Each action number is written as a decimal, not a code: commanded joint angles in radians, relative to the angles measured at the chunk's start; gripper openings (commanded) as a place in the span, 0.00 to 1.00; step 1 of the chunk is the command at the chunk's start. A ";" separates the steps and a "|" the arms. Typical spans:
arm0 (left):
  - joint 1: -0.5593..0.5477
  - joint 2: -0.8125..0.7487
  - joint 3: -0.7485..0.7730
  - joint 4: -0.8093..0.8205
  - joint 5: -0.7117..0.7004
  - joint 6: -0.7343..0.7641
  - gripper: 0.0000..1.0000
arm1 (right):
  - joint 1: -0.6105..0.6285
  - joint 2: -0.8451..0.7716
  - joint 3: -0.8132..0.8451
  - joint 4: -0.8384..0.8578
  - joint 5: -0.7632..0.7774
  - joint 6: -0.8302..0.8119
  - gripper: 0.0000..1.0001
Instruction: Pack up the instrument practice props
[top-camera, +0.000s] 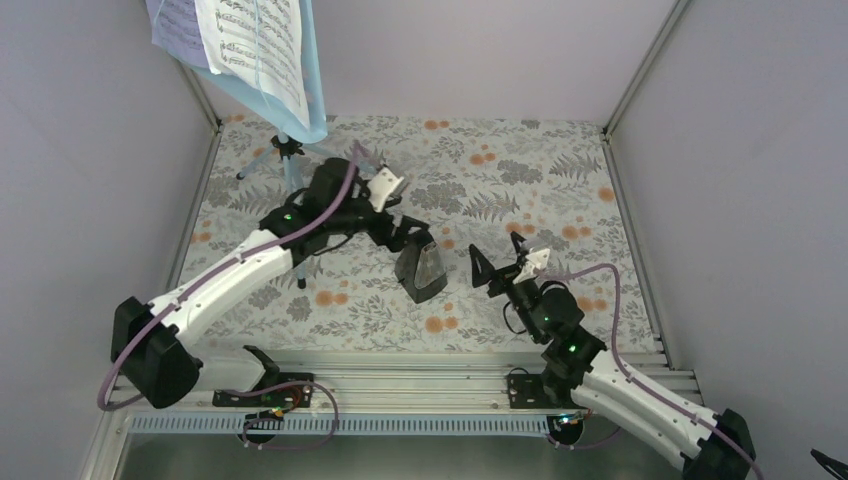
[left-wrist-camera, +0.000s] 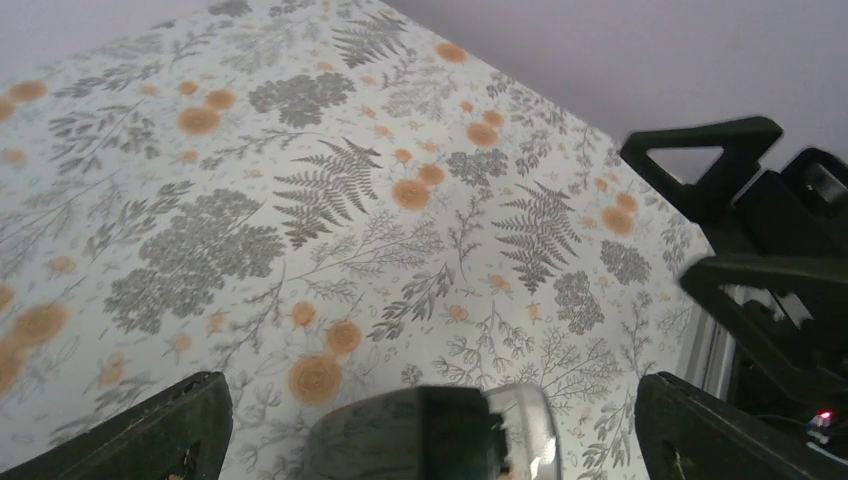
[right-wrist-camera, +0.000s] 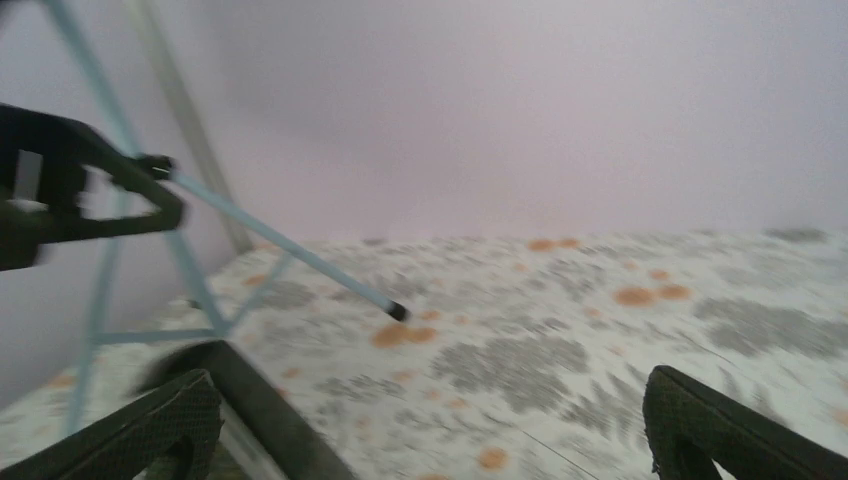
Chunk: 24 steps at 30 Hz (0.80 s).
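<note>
The light blue music stand (top-camera: 312, 92) stands at the back left on thin tripod legs (top-camera: 262, 160). It carries a white sheet-music page (top-camera: 255, 45) and a lavender one (top-camera: 172, 25). The black pyramid-shaped metronome (top-camera: 422, 268) stands upright mid-table. My left gripper (top-camera: 410, 238) is open just behind and above it. In the left wrist view the metronome's top (left-wrist-camera: 420, 440) sits between the wide-apart fingers (left-wrist-camera: 170, 430), touching neither. My right gripper (top-camera: 496, 247) is open and empty just right of the metronome. The right wrist view is blurred and shows a stand leg (right-wrist-camera: 290, 250) and the metronome's edge (right-wrist-camera: 262, 412).
The floral table cover (top-camera: 520, 190) is enclosed by grey walls with metal corner posts (top-camera: 640, 70). An aluminium rail (top-camera: 420, 365) runs along the near edge by the arm bases. The right gripper also shows in the left wrist view (left-wrist-camera: 745, 215), close by.
</note>
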 joint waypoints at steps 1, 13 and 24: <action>-0.129 0.076 0.065 -0.111 -0.263 0.067 1.00 | -0.089 -0.009 0.045 -0.258 0.079 0.102 1.00; -0.221 0.168 0.077 -0.127 -0.324 0.100 1.00 | -0.159 0.052 0.032 -0.261 0.062 0.152 1.00; -0.225 0.145 0.037 -0.106 -0.334 0.129 0.54 | -0.169 0.033 0.016 -0.257 0.065 0.161 1.00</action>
